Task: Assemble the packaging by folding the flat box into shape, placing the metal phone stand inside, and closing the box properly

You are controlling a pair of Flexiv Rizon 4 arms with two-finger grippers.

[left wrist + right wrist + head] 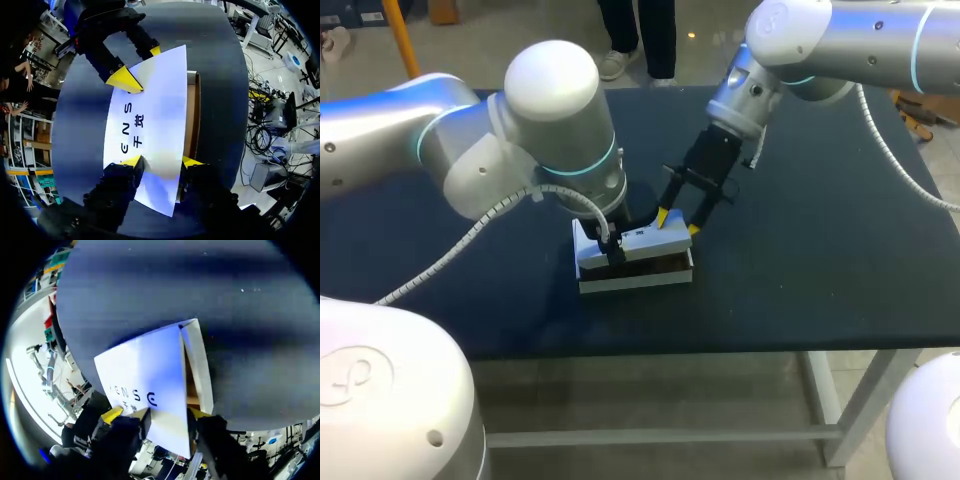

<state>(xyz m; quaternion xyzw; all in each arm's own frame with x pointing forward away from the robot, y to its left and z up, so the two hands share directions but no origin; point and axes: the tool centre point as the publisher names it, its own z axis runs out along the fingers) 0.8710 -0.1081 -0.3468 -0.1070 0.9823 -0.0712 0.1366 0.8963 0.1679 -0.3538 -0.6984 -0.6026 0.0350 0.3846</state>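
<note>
The white box [635,262] sits in the middle of the dark table, its printed lid [150,120] lowered over a brown inside [192,115]. My left gripper [161,161] is at the box's left end, with a yellow tip on each side of the lid, shut on it. At the opposite end my right gripper [156,413] also has the lid [150,375] between its fingers, not shut on it. From the head view it [679,222] meets the box's far right corner. A white side flap [200,370] folds down beside the lid. The phone stand is not visible.
The dark table top [800,260] extends on all sides of the box. My left arm's white wrist [560,110] hangs over the box's left part and hides its gripper from above. The table's front edge [720,345] is close to the box.
</note>
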